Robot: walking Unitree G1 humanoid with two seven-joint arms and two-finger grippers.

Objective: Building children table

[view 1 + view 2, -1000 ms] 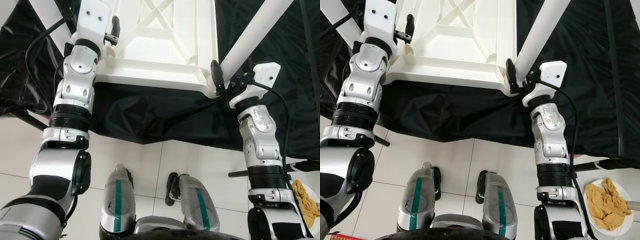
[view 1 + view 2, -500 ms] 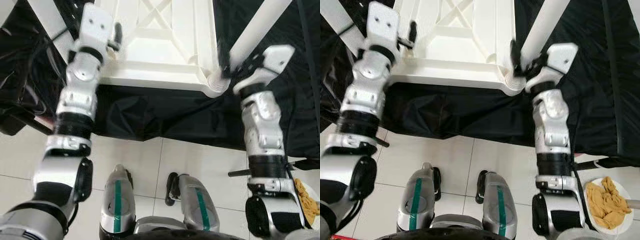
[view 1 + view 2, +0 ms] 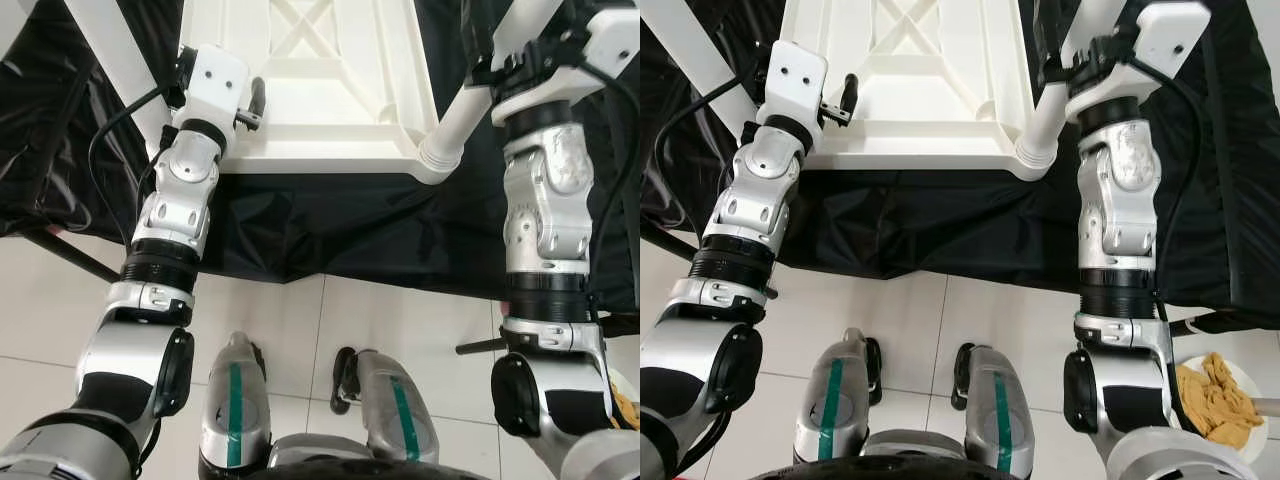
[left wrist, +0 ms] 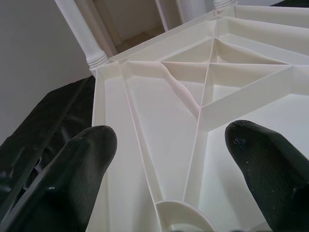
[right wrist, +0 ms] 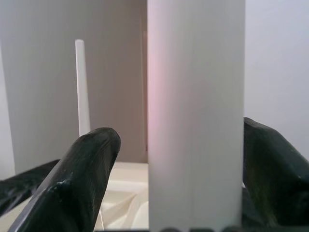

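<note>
A white plastic children's table (image 3: 330, 160) lies upside down on a black cloth (image 3: 330, 230). A white leg (image 3: 455, 115) stands in its near-right corner socket, and another leg (image 3: 120, 50) rises at the left. My right gripper (image 3: 505, 45) is high up on the near-right leg. In the right wrist view the leg (image 5: 195, 116) stands between its open fingers (image 5: 87, 169), with a gap on one side. My left gripper (image 3: 240, 105) hovers open over the near-left corner; its fingertips (image 4: 77, 159) frame the ribbed underside (image 4: 203, 101).
The cloth hangs over the front edge onto white floor tiles, where my feet (image 3: 235, 400) stand. A white plate with a yellow rag (image 3: 1220, 400) sits on the floor at the right. A dark rod (image 3: 475, 347) lies near it.
My right gripper has slid up the near-right leg, away from the corner socket. The left gripper has shifted right along the near edge. The table's near edge now lies more level.
</note>
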